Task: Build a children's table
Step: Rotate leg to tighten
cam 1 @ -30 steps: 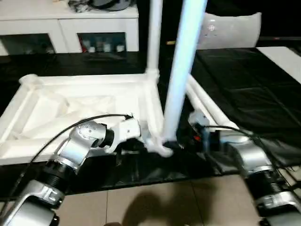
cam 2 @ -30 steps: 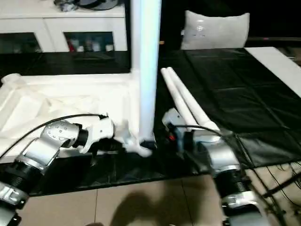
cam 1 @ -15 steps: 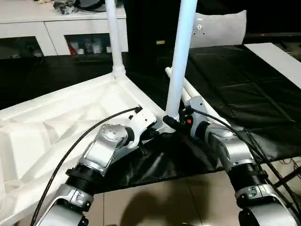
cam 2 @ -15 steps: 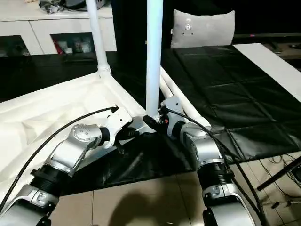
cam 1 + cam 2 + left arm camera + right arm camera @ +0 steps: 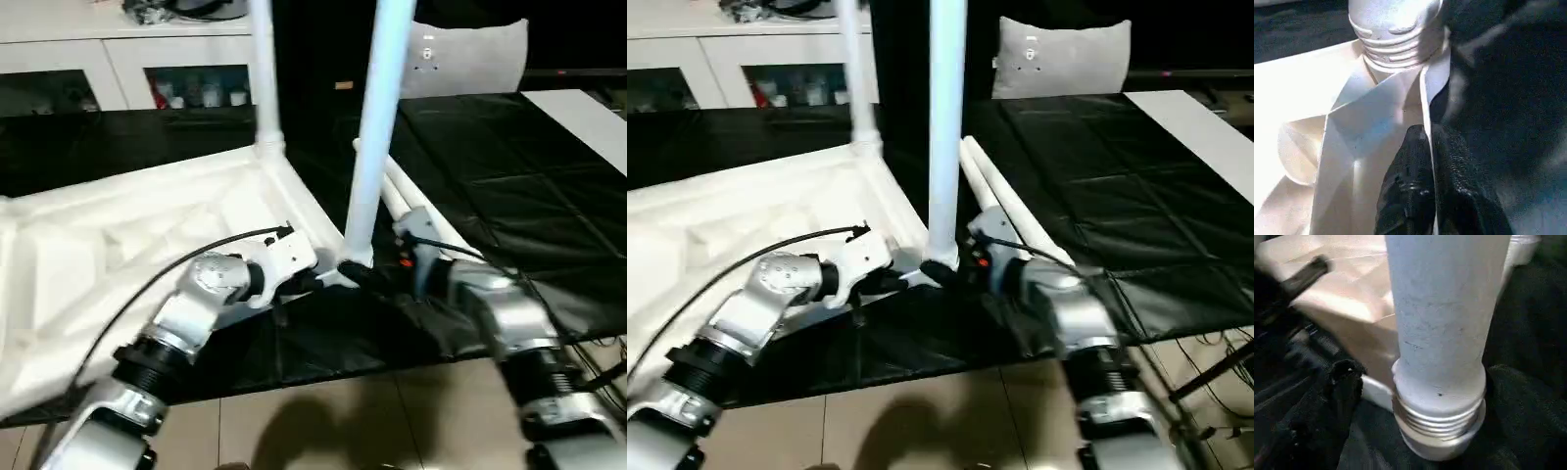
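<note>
The children's table top [image 5: 147, 235] lies upside down on the black work table. One white leg [image 5: 265, 78] stands in its far corner socket. A second leg [image 5: 377, 127] stands in the near corner. Its threaded end [image 5: 1440, 426] shows several bare rings above the socket. Two more legs [image 5: 402, 196] lie loose beside the top. My left gripper [image 5: 1429, 134] is shut on the top's thin rim just beside that near corner. My right gripper [image 5: 361, 274] sits at the near leg's base, open, with one finger [image 5: 1344, 382] standing off the tube.
The black cover [image 5: 509, 196] stretches to the right, with a white panel [image 5: 588, 113] on its far edge. A white cushion [image 5: 470, 59] and white cabinets [image 5: 127, 59] stand behind. The work table's front edge drops to a tiled floor [image 5: 323, 431] just under my forearms.
The camera has swung, so the whole picture shifted. Both grippers stay at the near corner. The right gripper's fingers have spread away from the leg's base.
</note>
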### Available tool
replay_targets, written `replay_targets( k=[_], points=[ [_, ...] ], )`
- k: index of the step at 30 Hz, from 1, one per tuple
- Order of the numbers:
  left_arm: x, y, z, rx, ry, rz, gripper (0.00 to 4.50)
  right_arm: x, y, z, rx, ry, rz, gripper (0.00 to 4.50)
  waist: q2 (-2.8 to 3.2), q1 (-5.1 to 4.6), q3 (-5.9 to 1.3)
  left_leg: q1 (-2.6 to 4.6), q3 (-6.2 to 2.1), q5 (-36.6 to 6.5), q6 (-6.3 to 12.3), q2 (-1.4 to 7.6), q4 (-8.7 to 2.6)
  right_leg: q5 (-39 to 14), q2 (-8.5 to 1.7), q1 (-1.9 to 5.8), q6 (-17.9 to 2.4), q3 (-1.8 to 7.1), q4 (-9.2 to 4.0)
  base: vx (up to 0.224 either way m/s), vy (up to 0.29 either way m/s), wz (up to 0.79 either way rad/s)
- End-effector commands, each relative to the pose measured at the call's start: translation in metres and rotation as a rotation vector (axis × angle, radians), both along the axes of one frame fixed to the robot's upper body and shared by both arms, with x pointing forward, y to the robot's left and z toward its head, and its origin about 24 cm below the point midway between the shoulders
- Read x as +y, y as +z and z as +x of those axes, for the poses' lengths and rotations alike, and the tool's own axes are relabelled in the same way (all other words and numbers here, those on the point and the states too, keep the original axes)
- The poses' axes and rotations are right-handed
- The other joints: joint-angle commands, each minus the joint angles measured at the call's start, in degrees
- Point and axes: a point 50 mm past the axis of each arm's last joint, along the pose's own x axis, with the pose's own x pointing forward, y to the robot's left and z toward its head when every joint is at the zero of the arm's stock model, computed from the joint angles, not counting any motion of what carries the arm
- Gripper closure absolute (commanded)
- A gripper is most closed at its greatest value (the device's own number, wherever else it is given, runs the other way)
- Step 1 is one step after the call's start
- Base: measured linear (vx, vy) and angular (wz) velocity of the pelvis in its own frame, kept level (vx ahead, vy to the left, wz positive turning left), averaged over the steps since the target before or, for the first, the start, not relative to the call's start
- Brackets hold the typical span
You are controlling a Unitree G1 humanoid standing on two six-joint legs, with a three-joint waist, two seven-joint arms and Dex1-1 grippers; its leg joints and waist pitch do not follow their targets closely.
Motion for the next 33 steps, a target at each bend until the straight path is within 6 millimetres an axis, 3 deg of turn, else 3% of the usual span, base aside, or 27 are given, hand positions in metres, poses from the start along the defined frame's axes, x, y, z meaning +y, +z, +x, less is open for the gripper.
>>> replay_targets(
  k=[1,2,5,6,9,11,12,15,24,25,33],
  points=[
    [-0.004,-0.009,-0.008,0.040,-0.125,0.071,4.50,0.001,0.005,-0.003,-0.019,0.069,-0.003,0.05,0.15,0.10,-3.51,-0.42,0.13,-8.0,4.20,1.64,-3.78,-10.8,-3.65,3.63,-11.5,3.15,-4.29,0.000,0.000,0.00],
    [-0.002,-0.010,-0.010,0.047,-0.161,0.090,4.50,-0.001,0.007,-0.004,-0.022,0.102,-0.016,0.05,-0.23,0.22,-3.54,-0.42,0.15,-7.6,4.24,1.68,-3.78,-10.6,-3.65,3.67,-11.6,3.15,-4.21,0.000,0.000,0.00],
    [0.000,-0.011,-0.012,0.054,-0.213,0.115,4.50,-0.003,0.009,-0.008,-0.028,0.177,-0.042,0.05,-0.06,0.81,-3.52,-0.21,0.25,-7.5,4.18,1.75,-3.76,-11.0,-3.70,3.54,-11.7,3.21,-4.18,0.000,0.000,0.00],
    [0.002,-0.011,-0.014,0.063,-0.254,0.125,4.50,-0.004,0.010,-0.012,-0.020,0.243,-0.057,0.05,-0.36,1.00,-3.47,-0.27,0.30,-7.6,4.24,1.74,-3.78,-11.8,-3.68,3.59,-11.4,3.18,-4.22,0.000,0.000,0.00],
    [0.002,-0.010,-0.016,0.073,-0.305,0.131,4.50,-0.004,0.010,-0.015,-0.006,0.312,-0.072,0.05,-0.27,1.21,-3.47,-0.28,0.33,-7.6,4.29,1.84,-3.74,-11.8,-3.77,3.54,-11.3,3.25,-4.16,0.000,0.000,0.00],
    [0.003,-0.010,-0.018,0.082,-0.350,0.145,4.50,-0.003,0.010,-0.017,0.005,0.359,-0.080,0.05,-0.46,1.31,-3.51,-0.34,0.31,-7.4,4.37,1.83,-3.72,-11.9,-3.80,3.57,-11.3,3.20,-4.06,0.000,0.000,0.00],
    [0.004,-0.009,-0.018,0.086,-0.372,0.154,4.50,-0.003,0.009,-0.017,0.014,0.375,-0.083,0.05,-0.88,1.22,-3.49,-0.34,0.39,-7.3,4.43,1.86,-3.74,-12.2,-3.74,3.52,-11.2,3.19,-4.13,0.000,0.000,0.00],
    [0.005,-0.009,-0.019,0.089,-0.398,0.165,4.50,-0.003,0.008,-0.017,0.034,0.386,-0.084,0.32,-0.60,1.50,-3.47,-0.23,0.38,-7.3,4.18,1.92,-3.77,-13.0,-3.84,3.40,-11.2,3.23,-4.11,0.000,0.000,0.00],
    [0.008,-0.008,-0.019,0.105,-0.436,0.172,4.50,-0.003,0.003,-0.016,0.084,0.382,-0.050,0.97,-0.64,2.01,-3.68,-0.26,0.46,-5.9,3.79,1.95,-3.62,-10.4,-3.82,3.51,-11.7,3.23,-3.67,0.000,0.000,0.00],
    [0.008,-0.008,-0.019,0.105,-0.436,0.172,4.50,-0.003,0.003,-0.016,0.084,0.382,-0.050,1.08,-0.23,1.99,-3.67,-0.23,0.47,-6.2,3.71,1.93,-3.62,-10.2,-3.80,3.49,-11.8,3.22,-3.79,0.000,0.000,0.00],
    [0.008,-0.010,-0.020,0.122,-0.431,0.152,4.50,0.000,-0.003,-0.021,0.131,0.387,0.000,1.75,-0.33,2.05,-3.73,-0.27,0.47,-6.1,3.59,1.91,-3.58,-9.5,-3.72,3.60,-12.1,3.16,-3.64,0.000,0.000,0.00]
  ],
)
